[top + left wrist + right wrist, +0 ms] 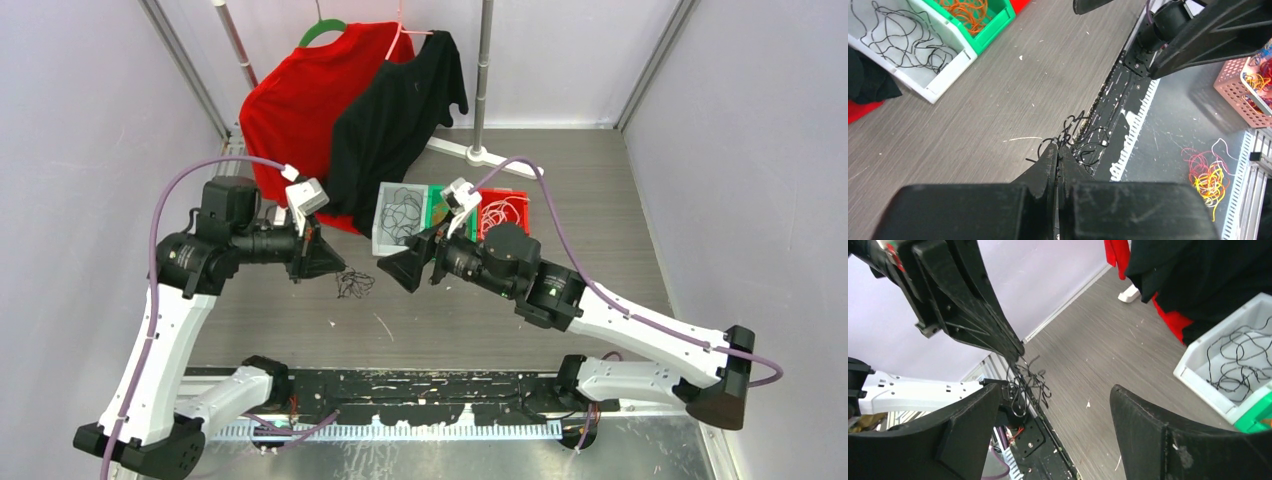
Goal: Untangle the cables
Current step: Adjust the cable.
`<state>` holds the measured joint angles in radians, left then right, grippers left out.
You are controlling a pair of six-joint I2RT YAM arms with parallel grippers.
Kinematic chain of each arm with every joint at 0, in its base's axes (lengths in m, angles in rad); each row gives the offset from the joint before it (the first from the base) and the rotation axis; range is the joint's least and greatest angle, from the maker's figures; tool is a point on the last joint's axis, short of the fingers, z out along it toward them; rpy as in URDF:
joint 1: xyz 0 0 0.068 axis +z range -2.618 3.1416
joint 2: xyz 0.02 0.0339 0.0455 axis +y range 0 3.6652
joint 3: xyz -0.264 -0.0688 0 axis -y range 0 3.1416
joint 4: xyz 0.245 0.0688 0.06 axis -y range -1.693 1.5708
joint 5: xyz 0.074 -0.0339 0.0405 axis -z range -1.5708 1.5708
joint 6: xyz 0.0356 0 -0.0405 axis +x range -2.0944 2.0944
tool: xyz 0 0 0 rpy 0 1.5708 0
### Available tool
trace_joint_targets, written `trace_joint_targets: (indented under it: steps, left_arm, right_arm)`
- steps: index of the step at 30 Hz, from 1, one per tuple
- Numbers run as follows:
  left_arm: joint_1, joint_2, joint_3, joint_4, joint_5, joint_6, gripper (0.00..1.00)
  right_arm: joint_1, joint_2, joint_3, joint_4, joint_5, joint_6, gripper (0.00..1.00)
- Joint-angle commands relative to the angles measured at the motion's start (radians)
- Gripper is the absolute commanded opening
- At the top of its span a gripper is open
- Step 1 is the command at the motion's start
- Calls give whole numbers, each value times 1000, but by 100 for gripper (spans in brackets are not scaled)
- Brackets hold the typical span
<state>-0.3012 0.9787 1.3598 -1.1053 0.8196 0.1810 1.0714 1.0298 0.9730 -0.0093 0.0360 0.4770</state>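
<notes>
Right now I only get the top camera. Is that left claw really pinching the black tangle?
Observer: Yes. The left wrist view shows the left gripper shut on the black tangle, right at its tip.
Operator: And the other claw?
Observer: In the right wrist view the right gripper stands wide open with nothing in it, and the tangle hangs in front of it.
Operator: What's in the green bin? An arm hides it from me.
Observer: The left wrist view looks into the green bin. It holds orange cables.
</notes>
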Motion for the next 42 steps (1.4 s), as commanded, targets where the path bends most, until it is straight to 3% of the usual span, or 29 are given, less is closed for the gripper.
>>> trace_joint_targets:
  steps: [1,9,20,28,34,42]
  left_arm:
    - [-4,-37,-19,101,-53,-81,0]
    - [-5,-43,-7,106,-45,-141,0]
    - [-4,-26,18,107,16,-215,0]
    - [-5,-22,20,102,68,-253,0]
    - [-4,-9,42,104,116,-293,0]
    - [-5,6,71,137,170,-372,0]
  right_arm:
    - [10,68,98,10,-15,-71,85]
    - [65,188,162,42,31,-143,84]
    - [110,235,157,123,161,-194,79]
    - [123,234,74,283,255,-143,74]
    - [131,257,72,308,343,-133,70]
    - [133,281,55,335,320,-87,61]
